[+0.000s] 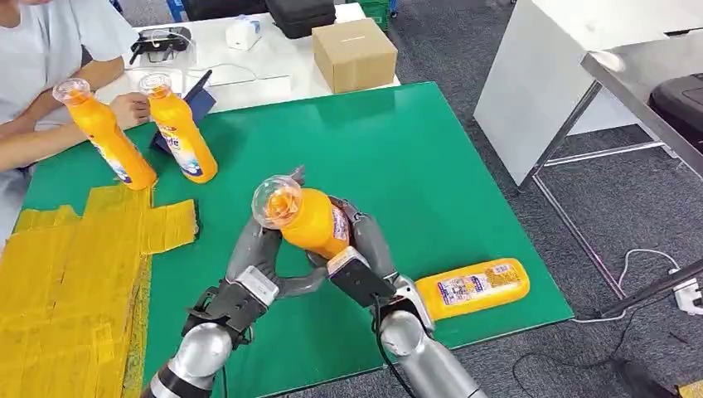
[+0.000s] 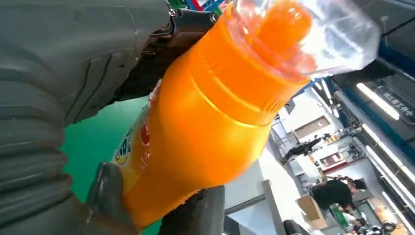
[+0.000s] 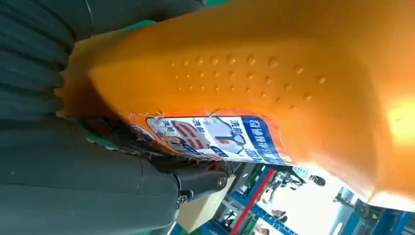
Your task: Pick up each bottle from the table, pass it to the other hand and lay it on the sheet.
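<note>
Bottle (image 1: 307, 217) gripped by both left hand (image 1: 259, 259) and right hand (image 1: 365, 253) above green table (image 1: 431, 166).

The floor (image 1: 464, 50) is grey carpet. A white bench (image 1: 273, 70) stands at 12 o'clock with a brown cardboard box (image 1: 354, 54), a black case (image 1: 300, 15) and a small white box (image 1: 244, 33) on it. A white cabinet (image 1: 564, 75) stands at 2 o'clock beside a metal frame (image 1: 572, 116). A white cable (image 1: 638, 265) lies on the carpet at 4 o'clock.
</note>
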Robot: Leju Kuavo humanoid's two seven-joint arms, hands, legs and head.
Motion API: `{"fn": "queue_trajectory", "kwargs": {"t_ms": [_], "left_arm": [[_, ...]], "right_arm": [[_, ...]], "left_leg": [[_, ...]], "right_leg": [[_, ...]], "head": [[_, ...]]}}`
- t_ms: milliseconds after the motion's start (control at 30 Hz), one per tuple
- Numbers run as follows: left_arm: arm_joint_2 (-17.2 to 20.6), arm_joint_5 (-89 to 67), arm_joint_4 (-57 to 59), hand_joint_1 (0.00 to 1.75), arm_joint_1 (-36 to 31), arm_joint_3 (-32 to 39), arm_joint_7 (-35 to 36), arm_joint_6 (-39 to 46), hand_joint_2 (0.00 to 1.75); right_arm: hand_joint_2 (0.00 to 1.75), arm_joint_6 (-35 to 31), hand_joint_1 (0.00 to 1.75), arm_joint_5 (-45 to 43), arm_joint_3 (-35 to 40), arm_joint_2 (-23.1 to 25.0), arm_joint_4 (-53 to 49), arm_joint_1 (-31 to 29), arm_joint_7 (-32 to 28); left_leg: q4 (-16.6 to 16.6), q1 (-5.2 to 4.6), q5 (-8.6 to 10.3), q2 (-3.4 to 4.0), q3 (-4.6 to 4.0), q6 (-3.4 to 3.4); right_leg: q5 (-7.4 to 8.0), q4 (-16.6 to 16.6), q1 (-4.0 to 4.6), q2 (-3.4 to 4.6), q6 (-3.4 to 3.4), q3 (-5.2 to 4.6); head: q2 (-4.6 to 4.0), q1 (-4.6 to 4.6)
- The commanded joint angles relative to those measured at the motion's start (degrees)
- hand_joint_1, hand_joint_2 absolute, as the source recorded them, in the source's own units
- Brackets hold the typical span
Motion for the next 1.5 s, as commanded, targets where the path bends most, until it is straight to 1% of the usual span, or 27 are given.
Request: {"fn": "queue_trajectory", "kwargs": {"t_ms": [33, 67, 333, 367, 500, 533, 567, 600, 633, 667, 767, 800, 833, 867, 900, 933, 1000, 1133, 1200, 1267, 1300, 1333, 1367, 1400, 1433, 1467, 1500], "left_arm": [[-0.7, 5.7, 7.3, 0.0, -3.5, 1.2, 3.9, -2.8, 1.75], [-0.9, 8.0, 8.1, 0.0, -3.8, 2.1, 4.5, -3.7, 1.75], [-0.7, 8.9, 8.4, 0.0, -4.0, 2.4, 4.6, -4.0, 1.75], [-0.6, 9.0, 8.6, 0.0, -4.2, 2.5, 4.6, -4.0, 1.75], [-0.9, 12.2, 8.7, 0.0, -4.1, 3.4, 3.7, -4.8, 1.75], [-1.1, 12.9, 8.4, 0.03, -3.9, 3.5, 3.4, -4.8, 1.75], [-1.0, 13.1, 8.3, 0.42, -3.9, 3.4, 3.3, -4.8, 1.75], [-1.1, 13.4, 8.1, 1.55, -3.9, 3.3, 3.1, -4.6, 1.75], [-1.1, 13.6, 8.1, 1.55, -3.9, 3.3, 3.1, -4.6, 1.75], [-1.1, 13.6, 8.1, 1.55, -3.9, 3.3, 3.1, -4.6, 1.75], [-1.1, 13.6, 8.1, 1.55, -3.9, 3.3, 3.1, -4.6, 1.75], [-1.1, 13.8, 8.1, 1.62, -3.9, 3.3, 3.1, -4.6, 1.75], [-1.2, 14.6, 8.0, 1.75, -3.8, 3.4, 3.0, -4.7, 1.75], [-1.2, 14.6, 8.0, 1.75, -3.8, 3.4, 3.0, -4.7, 1.75], [-1.2, 14.6, 8.0, 1.75, -3.8, 3.4, 3.0, -4.7, 1.75], [-1.2, 15.0, 7.8, 1.75, -3.6, 3.6, 2.8, -4.5, 1.75], [-1.3, 15.7, 7.4, 1.75, -3.3, 3.9, 2.4, -4.2, 1.75], [-1.4, 16.6, 6.9, 1.75, -3.0, 4.2, 1.8, -3.5, 1.75], [-1.5, 17.0, 6.5, 1.75, -2.8, 4.4, 1.3, -2.9, 1.75], [-1.7, 17.1, 5.8, 1.75, -2.3, 4.7, 0.5, -1.9, 1.75], [-1.7, 17.1, 5.3, 1.75, -2.1, 4.6, 0.3, -1.6, 1.75], [-1.7, 17.3, 5.0, 1.75, -1.9, 4.7, 0.2, -1.4, 1.75], [-1.7, 17.5, 4.4, 1.75, -1.7, 4.9, -0.2, -0.9, 1.75], [-1.6, 17.6, 4.3, 1.75, -1.7, 4.8, -0.3, -0.7, 1.75], [-1.4, 17.6, 4.2, 1.75, -1.8, 4.9, -0.3, -0.7, 1.75], [-1.4, 17.9, 4.1, 1.75, -1.9, 5.2, -0.4, -0.4, 1.75], [-1.2, 18.2, 4.0, 1.75, -2.1, 5.7, -0.4, -0.3, 1.75]], "right_arm": [[1.75, -0.5, 1.75, 1.5, 4.2, -0.8, 4.6, -1.9, 0.4], [1.75, -0.8, 1.75, 2.0, 4.7, -0.9, 4.8, -1.9, 0.5], [1.75, -0.8, 1.75, 2.0, 4.8, -1.0, 4.9, -2.0, 0.5], [1.75, -0.8, 1.75, 2.0, 4.9, -1.0, 5.0, -2.0, 0.5], [1.75, -0.8, 1.75, 1.9, 5.3, -0.9, 5.8, -2.4, 0.6], [1.75, -0.8, 1.75, 1.9, 5.5, -0.9, 6.0, -2.6, 0.5], [1.75, -0.8, 1.75, 1.9, 5.6, -0.9, 6.2, -2.6, 0.5], [1.75, -0.7, 1.75, 1.8, 5.8, -0.8, 6.5, -2.7, 0.5], [1.75, -0.8, 1.75, 1.7, 5.9, -0.8, 6.6, -2.7, 0.5], [1.75, -0.8, 1.75, 1.7, 5.9, -0.8, 6.6, -2.7, 0.5], [1.75, -0.8, 1.75, 1.7, 5.9, -0.8, 6.6, -2.7, 0.5], [1.75, -0.8, 1.75, 1.7, 5.9, -0.8, 6.7, -2.8, 0.5], [1.75, -0.7, 1.75, 1.7, 6.0, -0.9, 6.8, -2.8, 0.5], [1.75, -0.7, 1.75, 1.7, 6.0, -0.9, 6.8, -2.8, 0.5], [1.75, -0.7, 1.75, 1.7, 6.0, -0.9, 6.8, -2.8, 0.5], [1.75, -0.8, 1.75, 1.6, 6.0, -0.8, 7.0, -2.8, 0.5], [1.75, -0.8, 1.75, 1.4, 6.0, -0.8, 7.4, -2.9, 0.5], [1.75, -0.9, 1.75, 1.1, 6.1, -0.8, 8.1, -3.1, 0.6], [1.75, -0.9, 1.75, 1.0, 6.0, -0.7, 8.4, -3.2, 0.5], [1.75, -1.0, 1.75, 0.9, 6.0, -0.8, 8.4, -3.1, 0.5], [1.75, -1.0, 1.75, 0.8, 6.0, -0.8, 8.3, -2.9, 0.5], [1.75, -1.1, 1.75, 0.8, 6.0, -0.9, 8.3, -2.7, 0.5], [1.75, -1.2, 1.75, 0.7, 5.9, -0.9, 8.3, -2.7, 0.5], [1.75, -1.2, 1.75, 0.7, 5.9, -1.0, 8.3, -2.7, 0.4], [1.75, -1.4, 1.75, 0.6, 5.7, -0.9, 8.3, -2.7, 0.4], [1.75, -1.9, 1.75, 0.5, 5.3, -1.0, 8.1, -2.7, 0.2], [1.75, -2.3, 1.75, 0.4, 5.0, -1.1, 7.7, -2.6, 0.1]], "left_leg": [[0.0, 0.14, -0.15, -0.3, 0.35, -0.12], [0.0, 0.18, -0.19, -0.32, 0.41, -0.14], [0.0, 0.12, -0.1, -0.24, 0.25, -0.09], [0.1, 0.18, -0.19, -0.32, 0.38, -0.12], [0.0, 0.09, -0.07, -0.2, 0.19, -0.08], [0.0, 0.14, -0.13, -0.25, 0.28, -0.11], [0.0, 0.09, -0.07, -0.19, 0.18, -0.08], [0.1, 0.16, -0.18, -0.26, 0.34, -0.12], [0.0, 0.09, -0.06, -0.18, 0.15, -0.08], [0.1, 0.16, -0.17, -0.28, 0.33, -0.12], [0.0, 0.1, -0.08, -0.2, 0.21, -0.08], [0.1, 0.16, -0.17, -0.29, 0.33, -0.12], [0.0, 0.13, -0.11, -0.25, 0.24, -0.1], [0.1, 0.18, -0.19, -0.34, 0.37, -0.13], [0.0, 0.12, -0.11, -0.22, 0.24, -0.09], [0.0, 0.16, -0.17, -0.27, 0.34, -0.11], [0.0, 0.09, -0.07, -0.21, 0.18, -0.08], [0.0, 0.1, -0.09, -0.18, 0.2, -0.08], [0.1, 0.18, -0.18, -0.32, 0.35, -0.13], [0.0, 0.08, -0.05, -0.17, 0.14, -0.06], [0.0, 0.15, -0.14, -0.27, 0.29, -0.11], [0.0, 0.11, -0.09, -0.21, 0.18, -0.08], [0.2, 0.26, -0.32, -0.41, 0.51, -0.16], [0.0, 0.1, -0.07, -0.21, 0.15, -0.07], [0.1, 0.18, -0.18, -0.32, 0.31, -0.12], [0.0, 0.1, -0.08, -0.21, 0.15, -0.07], [0.1, 0.17, -0.18, -0.33, 0.3, -0.12]], "right_leg": [[-0.14, 0.0, 0.05, 0.23, -0.18, 0.38], [-0.16, 0.0, 0.07, 0.29, -0.21, 0.44], [-0.09, 0.0, 0.04, 0.18, -0.14, 0.26], [-0.15, 0.0, 0.07, 0.28, -0.2, 0.41], [-0.06, 0.0, 0.03, 0.16, -0.12, 0.2], [-0.11, 0.0, 0.05, 0.24, -0.17, 0.3], [-0.06, 0.0, 0.03, 0.18, -0.12, 0.19], [-0.14, 0.0, 0.07, 0.29, -0.19, 0.36], [-0.05, 0.0, 0.04, 0.16, -0.12, 0.16], [-0.14, 0.0, 0.07, 0.27, -0.19, 0.36], [-0.07, 0.0, 0.04, 0.19, -0.13, 0.22], [-0.14, 0.0, 0.07, 0.28, -0.19, 0.36], [-0.1, 0.0, 0.05, 0.19, -0.15, 0.27], [-0.16, 0.0, 0.08, 0.25, -0.2, 0.42], [-0.09, 0.0, 0.04, 0.2, -0.14, 0.25], [-0.14, 0.0, 0.06, 0.28, -0.18, 0.37], [-0.07, 0.0, 0.03, 0.13, -0.11, 0.2], [-0.07, 0.0, 0.04, 0.18, -0.12, 0.21], [-0.16, 0.0, 0.08, 0.25, -0.19, 0.4], [-0.05, 0.0, 0.03, 0.14, -0.1, 0.16], [-0.12, 0.0, 0.06, 0.23, -0.16, 0.32], [-0.08, 0.0, 0.05, 0.15, -0.12, 0.21], [-0.27, 0.0, 0.12, 0.38, -0.26, 0.57], [-0.07, 0.0, 0.04, 0.13, -0.11, 0.17], [-0.16, 0.0, 0.09, 0.23, -0.18, 0.36], [-0.07, 0.0, 0.05, 0.13, -0.11, 0.17], [-0.16, 0.0, 0.08, 0.21, -0.18, 0.35]], "head": [[0.0, -0.02], [0.0, 0.0], [0.0, 0.0], [0.0, 0.0], [0.0, 0.0], [0.0, -0.02], [0.0, 0.0], [0.0, 0.0], [0.0, 0.0], [0.0, -0.02], [0.0, -0.02], [0.0, 0.0], [0.0, -0.02], [0.0, 0.0], [0.0, -0.02], [0.0, 0.0], [0.0, 0.0], [0.0, -0.02], [0.0, 0.0], [0.0, 0.0], [0.0, 0.0], [0.0, -0.02], [0.0, 0.0], [0.0, -0.02], [0.0, -0.02], [0.0, 0.0], [0.0, 0.0]]}}
